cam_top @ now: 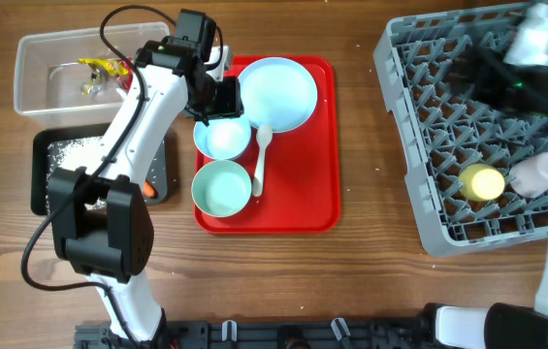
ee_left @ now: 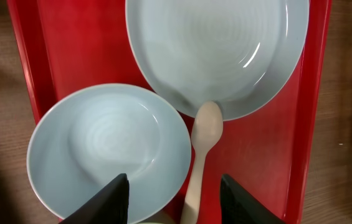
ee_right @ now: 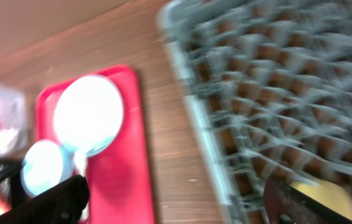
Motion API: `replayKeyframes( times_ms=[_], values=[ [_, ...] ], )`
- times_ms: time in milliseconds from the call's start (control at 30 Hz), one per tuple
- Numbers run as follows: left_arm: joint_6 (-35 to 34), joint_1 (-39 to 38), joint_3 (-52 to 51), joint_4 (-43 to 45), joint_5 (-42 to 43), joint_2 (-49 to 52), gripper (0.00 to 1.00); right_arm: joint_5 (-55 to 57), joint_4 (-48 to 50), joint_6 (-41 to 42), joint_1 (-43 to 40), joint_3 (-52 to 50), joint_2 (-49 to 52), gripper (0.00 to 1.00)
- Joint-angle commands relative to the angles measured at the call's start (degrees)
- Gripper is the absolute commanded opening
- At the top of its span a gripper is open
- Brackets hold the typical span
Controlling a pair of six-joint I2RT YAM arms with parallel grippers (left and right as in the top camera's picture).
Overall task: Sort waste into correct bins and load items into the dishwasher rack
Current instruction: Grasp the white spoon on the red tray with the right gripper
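Wooden table [cam_top: 370, 281] is spanned by both arms. Over the dishwasher rack [cam_top: 404, 116], where a yellow cup [cam_top: 482, 182] is seated, the right gripper [ee_right: 176, 205] is held spread and empty. The left gripper [cam_top: 217, 102], jaws parted, is poised above a bowl [cam_top: 223, 138] on the red tray [cam_top: 322, 194]. The white spoon [cam_top: 260, 155] is laid along the tray's length, its scoop touching the plate [cam_top: 278, 92].

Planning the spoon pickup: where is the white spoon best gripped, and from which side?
Grip the spoon mid-handle from straight above, jaws across it. Its head lies against the plate rim and a bowl crowds one side; the handle looks freest.
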Motion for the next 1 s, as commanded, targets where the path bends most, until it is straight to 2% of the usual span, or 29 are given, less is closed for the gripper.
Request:
replayKeyframes(
  times_ms=[0,100,200,267,333,433,567,667,767,967],
  values=[
    [-4.5,0.1,-0.6,-1.3,0.3,0.5,0.44,-0.5,3.4,5.5,11.5,-1.2,3.7,0.92],
    [-8.2,2.2,-0.6,-3.5,0.4,0.5,0.47,-0.5,6.0,9.6,20.7,-2.0,9.4,0.91],
    [-8.2,4.2,-0.6,-5.0,0.5,0.5,0.49,-0.5,7.2,12.2,27.0,-2.0,15.8,0.9],
    [-8.1,4.9,-0.6,-5.6,0.5,0.5,0.49,-0.5,7.7,14.5,30.2,-2.0,20.6,0.86],
    [-8.1,5.2,-0.6,-5.6,0.5,0.5,0.53,-0.5,8.0,15.5,33.0,-2.0,25.6,0.75],
    [-8.1,5.2,-0.6,-5.4,0.4,0.5,0.73,-0.5,9.1,15.6,35.7,-2.0,30.6,0.68],
    [-8.1,5.2,-0.6,-5.2,-0.2,0.5,0.82,-0.7,10.9,20.2,39.0,-2.0,35.8,0.66],
    [-8.1,5.2,-0.6,-5.2,-0.4,0.5,0.84,-0.7,14.5,21.6,40.0,-2.0,38.1,0.57],
    [-8.2,5.3,-0.6,-5.0,-0.8,0.5,0.85,-0.7,17.3,23.6,40.1,-2.0,40.0,0.54],
    [-17.9,9.6,-0.6,-4.1,-0.8,0.5,0.86,0.0,20.6,24.6,40.1,-2.0,42.8,0.54]
  ],
)
